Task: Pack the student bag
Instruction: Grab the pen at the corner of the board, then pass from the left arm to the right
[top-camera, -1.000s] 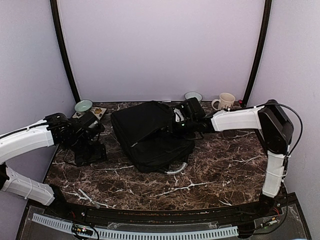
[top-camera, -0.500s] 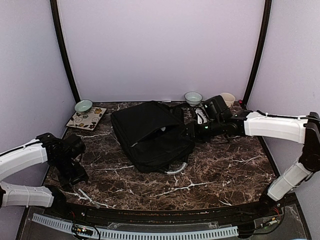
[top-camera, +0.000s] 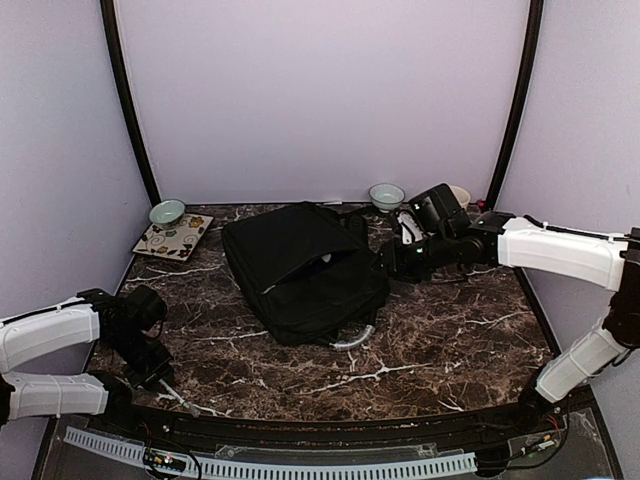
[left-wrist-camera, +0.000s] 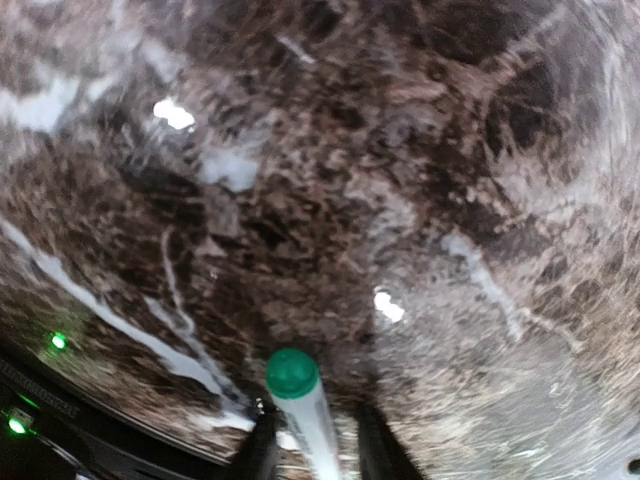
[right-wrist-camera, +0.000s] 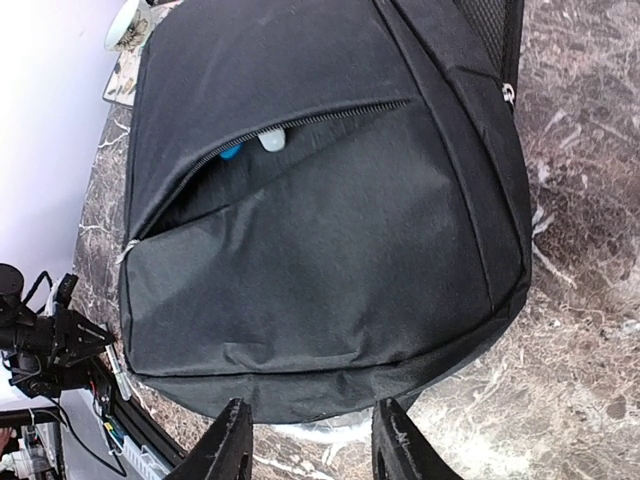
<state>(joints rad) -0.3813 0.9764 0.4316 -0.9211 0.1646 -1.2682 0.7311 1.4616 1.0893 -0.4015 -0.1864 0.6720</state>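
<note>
Black soft-fabric student bag (top-camera: 305, 270) lay flat mid dark marble table (top-camera: 450, 340); it looked floppy and light, best taken by its grey curved handle (top-camera: 356, 340). Your left gripper (left-wrist-camera: 315, 425), at the table's near-left edge, straddled a white green-capped pen (left-wrist-camera: 296, 385) with narrow jaws, pinch unclear. Your right gripper (right-wrist-camera: 312, 410), over the table's back right, was half open and empty.

I see open marble (top-camera: 450, 340) lower right; bag (top-camera: 300, 268) blocks centre, plate (top-camera: 172, 237) crowds upper left.
</note>
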